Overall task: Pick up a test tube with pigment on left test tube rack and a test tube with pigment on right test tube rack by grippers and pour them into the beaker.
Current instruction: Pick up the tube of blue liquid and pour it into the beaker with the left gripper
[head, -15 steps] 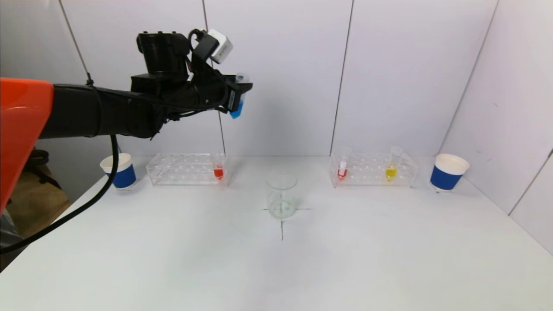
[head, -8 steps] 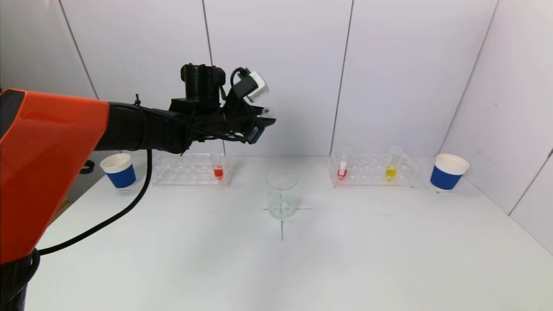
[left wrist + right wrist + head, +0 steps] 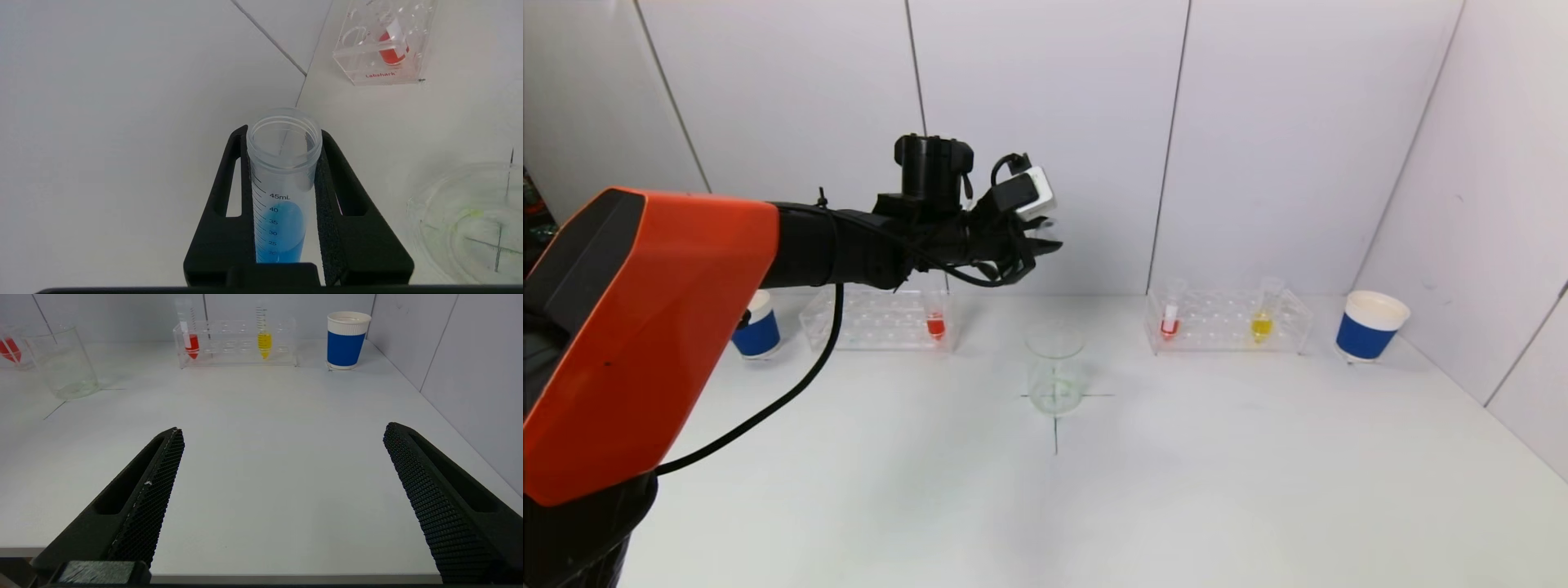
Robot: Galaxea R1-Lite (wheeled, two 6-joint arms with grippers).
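Left wrist view is showing the blue tube (image 3: 282, 192) sitting lower centre of the frame, its open mouth tilted up toward the camera and blue liquid pooling toward its far-from-mouth end. The left gripper (image 3: 282, 171) is clamping it, one finger pressing each side. At the lower right edge of that frame the beaker (image 3: 470, 220) is standing on black cross lines, with a faint green trace on its bottom. At upper right, the left rack (image 3: 384, 45) is holding a red tube (image 3: 392, 47).

In the head view the left gripper (image 3: 1045, 243) is hanging above centre, higher than the beaker (image 3: 1055, 369) and slightly left of it. The left rack (image 3: 874, 320) is lying left of the beaker, the right rack (image 3: 1229, 321) to its right, holding a red tube (image 3: 1170, 314) and a yellow tube (image 3: 1263, 314). A blue cup (image 3: 1370, 325) is standing at far right, another cup (image 3: 756, 328) at far left, partly hidden by the arm.

In the right wrist view the right gripper (image 3: 282, 486) is hovering over the table (image 3: 265, 457), fingers spread wide and gripping nothing.
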